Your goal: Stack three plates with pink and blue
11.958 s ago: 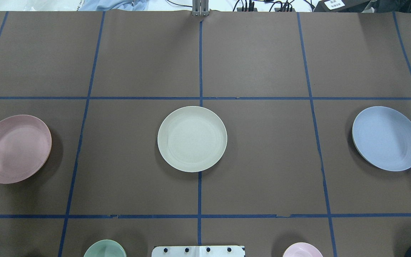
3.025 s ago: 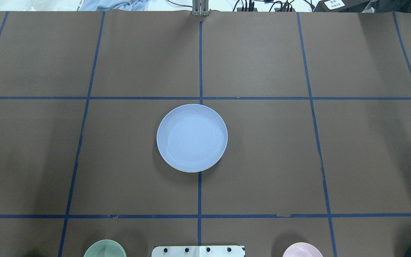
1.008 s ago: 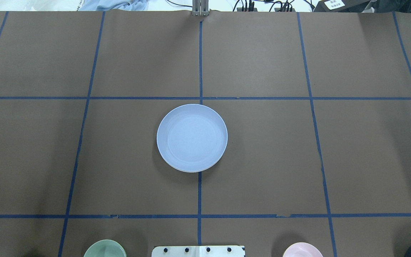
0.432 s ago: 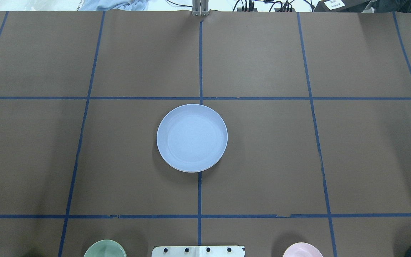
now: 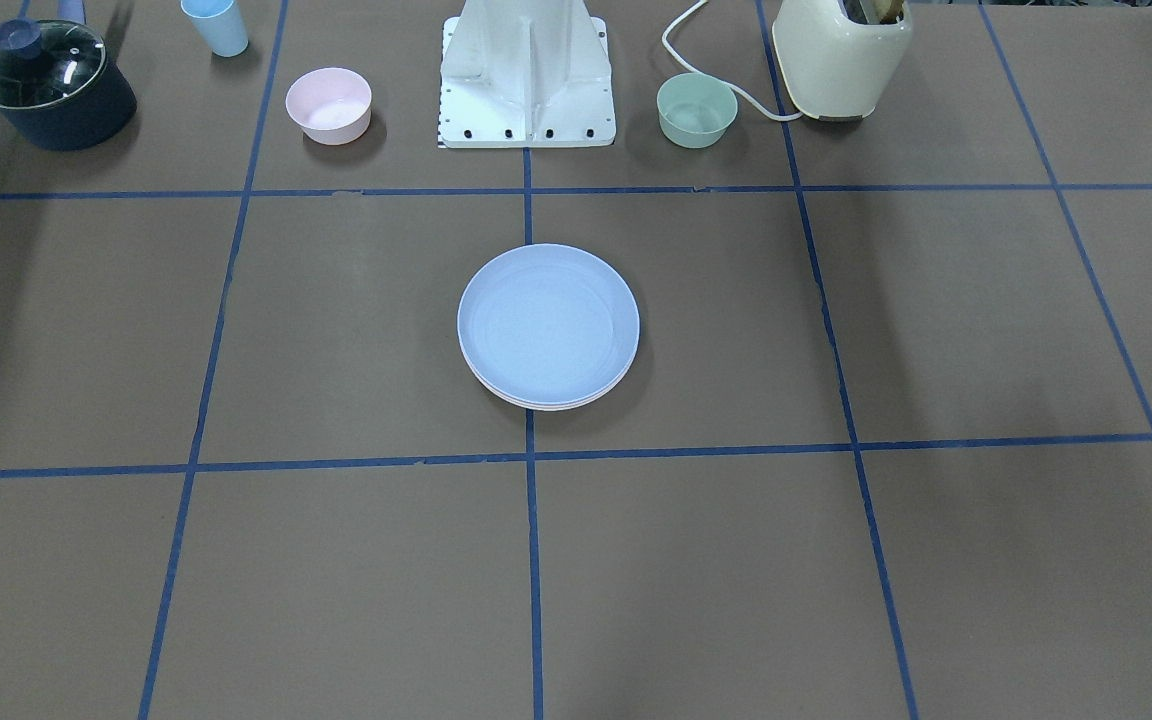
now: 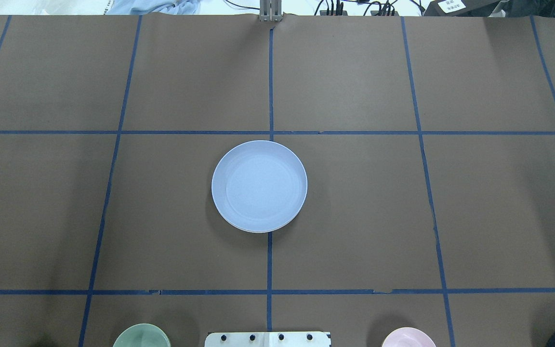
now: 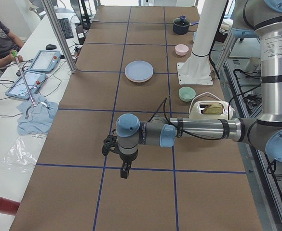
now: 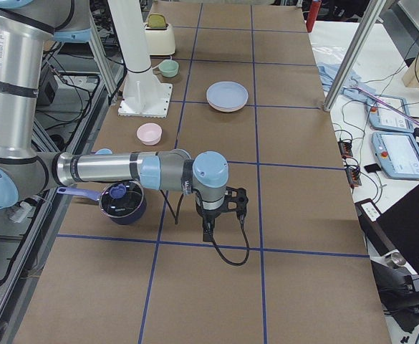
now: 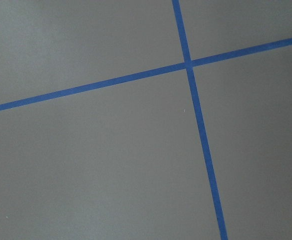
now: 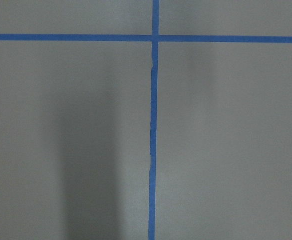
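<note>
The light blue plate [image 6: 259, 186] lies on top of a stack at the table's centre; it also shows in the front view [image 5: 548, 325]. A thin pale edge of a plate beneath it [image 5: 546, 405] shows at the stack's near side. The pink and cream plates are otherwise hidden under the blue one. My left gripper [image 7: 125, 171] hangs over bare table far from the stack, seen only in the left side view. My right gripper [image 8: 209, 233] hangs over bare table at the other end, seen only in the right side view. I cannot tell whether either is open or shut.
Along the robot's side stand a small pink bowl [image 5: 328, 104], a small green bowl [image 5: 697, 109], a light blue cup [image 5: 215, 25], a dark lidded pot [image 5: 51, 85], a cream toaster [image 5: 841, 55] and the white robot base [image 5: 528, 75].
Since 12 s ago the pink and blue plates have left the table's sides and the blue one now tops the centre plate. Nothing has moved in the last 3 s.
</note>
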Robot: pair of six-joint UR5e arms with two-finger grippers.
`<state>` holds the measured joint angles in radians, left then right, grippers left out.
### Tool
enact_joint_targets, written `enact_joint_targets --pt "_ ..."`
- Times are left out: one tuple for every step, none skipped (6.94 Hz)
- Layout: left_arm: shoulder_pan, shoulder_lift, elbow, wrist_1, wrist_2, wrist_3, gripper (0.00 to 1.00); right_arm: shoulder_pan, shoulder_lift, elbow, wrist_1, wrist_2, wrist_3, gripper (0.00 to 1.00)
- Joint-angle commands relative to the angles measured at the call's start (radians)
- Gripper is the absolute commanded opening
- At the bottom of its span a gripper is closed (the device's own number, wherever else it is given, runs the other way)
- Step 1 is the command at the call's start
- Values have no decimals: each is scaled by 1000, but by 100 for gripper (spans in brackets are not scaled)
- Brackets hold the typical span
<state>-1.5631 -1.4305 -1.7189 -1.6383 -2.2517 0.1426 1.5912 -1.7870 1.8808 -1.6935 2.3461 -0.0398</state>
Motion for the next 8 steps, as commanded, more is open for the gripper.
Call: enact_joint_targets --pt "0 1 4 0 0 -2 100 1 0 0 0 1 1 100" --pt "2 1 4 0 0 -2 100 0 1 0 0 1 1 100" --pt "0 -1 4 0 0 -2 100 1 1 0 0 1 1 100" --pt "2 -1 4 -2 0 -2 100 0 1 0 0 1 1 100" --pt "2 -2 4 -2 0 -2 100 1 1 0 0 2 1 100" --pt "2 -4 4 0 -9 -6 100 1 1 0 0 2 1 100" --pt "0 -4 5 3 -55 -14 100 1 1 0 0 2 1 100" --pt "0 -2 7 8 -78 -20 100 1 1 0 0 2 3 100"
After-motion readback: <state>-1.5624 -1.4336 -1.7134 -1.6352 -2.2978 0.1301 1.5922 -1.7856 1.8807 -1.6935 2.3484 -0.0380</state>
